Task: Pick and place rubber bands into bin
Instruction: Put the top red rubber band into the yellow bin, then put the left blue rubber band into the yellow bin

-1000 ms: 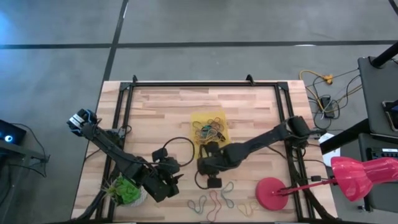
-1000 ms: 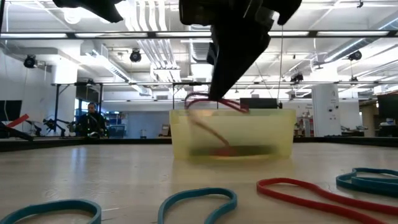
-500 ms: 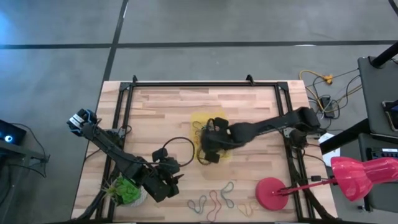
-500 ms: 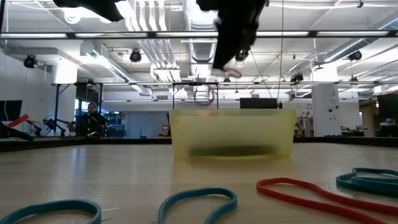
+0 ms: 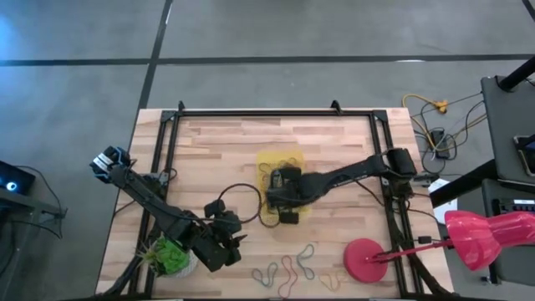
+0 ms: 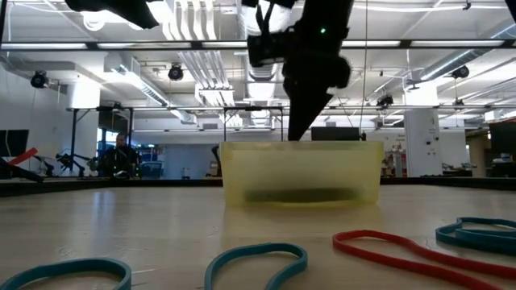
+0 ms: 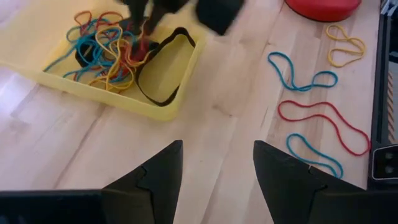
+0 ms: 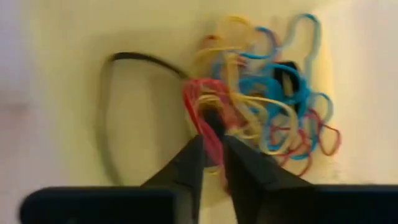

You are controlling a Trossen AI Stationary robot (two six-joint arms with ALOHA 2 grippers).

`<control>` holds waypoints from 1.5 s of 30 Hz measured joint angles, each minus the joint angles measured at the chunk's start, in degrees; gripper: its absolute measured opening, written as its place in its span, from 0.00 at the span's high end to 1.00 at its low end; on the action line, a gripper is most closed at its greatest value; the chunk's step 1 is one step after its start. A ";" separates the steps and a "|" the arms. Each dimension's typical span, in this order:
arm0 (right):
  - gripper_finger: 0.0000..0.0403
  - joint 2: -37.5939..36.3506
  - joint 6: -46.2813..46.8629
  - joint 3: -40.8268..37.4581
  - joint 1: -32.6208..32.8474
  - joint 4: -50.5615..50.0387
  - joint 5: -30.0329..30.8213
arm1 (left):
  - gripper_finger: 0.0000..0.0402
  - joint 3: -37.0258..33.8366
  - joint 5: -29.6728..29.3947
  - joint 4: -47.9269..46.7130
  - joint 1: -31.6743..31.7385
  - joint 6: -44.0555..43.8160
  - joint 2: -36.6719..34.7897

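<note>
We saw the right gripper (image 5: 280,194) reaching down into the bin (image 5: 266,160), which stood near the middle of the wooden table (image 5: 217,142). In the right wrist view its two fingers (image 8: 186,168) stood almost together, with only a narrow gap, and a red rubber band (image 8: 202,109) ran down between the tips — so the gripper appeared closed on that band, right above the tangled pile of rubber bands (image 8: 267,106) in blue, yellow and red that lay inside the bin. A black band (image 8: 115,112) lay as a wide loop beside the pile, also in the bin. In the low view the right arm came from above and its tip went behind the near wall of the bin (image 6: 300,173). The left gripper (image 5: 224,244) waited near the front edge of the table, beside a green plant ball (image 5: 171,257); its fingers (image 7: 149,177) were spread apart and held nothing. On the table in front of the bin some loose bands lay — a blue one (image 7: 301,71), a red one (image 7: 323,124), another blue one (image 7: 314,155) and a yellow one (image 7: 345,43) close to the round red disc (image 5: 364,261). They were well apart from the bin and touched no gripper.
</note>
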 joint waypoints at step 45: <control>0.44 -5.13 24.18 -1.22 38.86 -7.75 5.15 | 0.55 4.29 30.32 31.56 0.70 34.98 23.84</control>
